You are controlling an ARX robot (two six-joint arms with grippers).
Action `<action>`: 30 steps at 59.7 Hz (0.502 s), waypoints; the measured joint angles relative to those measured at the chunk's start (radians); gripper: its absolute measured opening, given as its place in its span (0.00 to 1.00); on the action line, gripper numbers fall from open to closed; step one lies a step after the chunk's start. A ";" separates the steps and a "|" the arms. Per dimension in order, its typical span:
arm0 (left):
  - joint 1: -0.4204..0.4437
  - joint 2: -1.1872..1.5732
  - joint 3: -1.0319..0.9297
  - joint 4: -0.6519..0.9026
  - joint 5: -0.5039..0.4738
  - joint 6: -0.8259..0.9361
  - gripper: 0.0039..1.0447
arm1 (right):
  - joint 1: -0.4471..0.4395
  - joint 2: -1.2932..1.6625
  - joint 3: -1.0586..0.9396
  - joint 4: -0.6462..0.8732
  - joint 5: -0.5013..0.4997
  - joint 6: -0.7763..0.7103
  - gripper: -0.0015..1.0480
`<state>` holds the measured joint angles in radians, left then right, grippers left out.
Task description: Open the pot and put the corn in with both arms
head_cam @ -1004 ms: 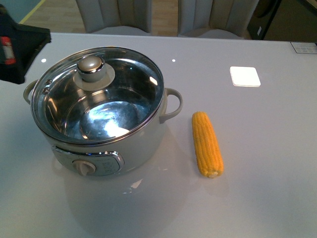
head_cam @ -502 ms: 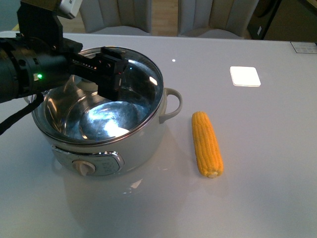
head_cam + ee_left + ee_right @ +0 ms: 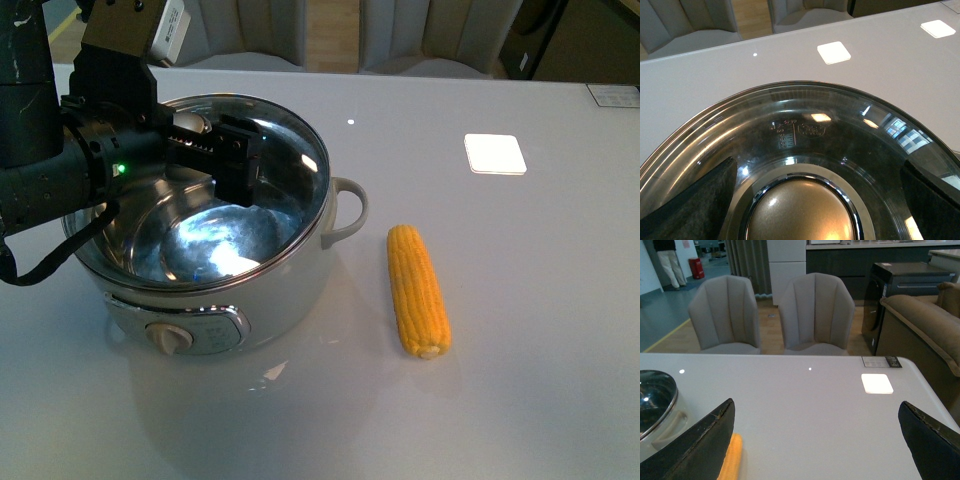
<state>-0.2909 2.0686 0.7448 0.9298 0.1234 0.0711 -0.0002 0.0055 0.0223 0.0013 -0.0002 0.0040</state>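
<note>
Between left jaws, lid knob (image 3: 800,212).

Looks like a dining/lounge rm: padded chairs (image 3: 815,312), brown sofa (image 3: 925,325), dark cabinets (image 3: 860,270) behind white table (image 3: 815,410).

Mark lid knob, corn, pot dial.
lid knob (image 3: 800,212), left wrist view, centre of its domed top.
corn (image 3: 418,290), front view, middle of the cob.
pot dial (image 3: 171,338), front view, face of the dial.
</note>
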 joint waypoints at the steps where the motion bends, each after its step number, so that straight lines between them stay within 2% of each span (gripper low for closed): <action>1: 0.000 0.002 0.001 0.003 -0.002 -0.003 0.94 | 0.000 0.000 0.000 0.000 0.000 0.000 0.92; 10: 0.000 0.021 0.003 0.022 -0.020 -0.019 0.91 | 0.000 0.000 0.000 0.000 0.000 0.000 0.92; 24: -0.005 0.032 0.004 0.045 -0.034 -0.039 0.56 | 0.000 0.000 0.000 0.000 0.000 0.000 0.92; 28: -0.007 0.032 0.005 0.046 -0.046 -0.050 0.42 | 0.000 0.000 0.000 0.000 0.000 0.000 0.92; 30: -0.007 0.032 0.005 0.046 -0.049 -0.050 0.41 | 0.000 0.000 0.000 0.000 0.000 0.000 0.92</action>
<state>-0.2981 2.1006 0.7502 0.9760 0.0742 0.0216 -0.0002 0.0055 0.0223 0.0013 0.0002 0.0040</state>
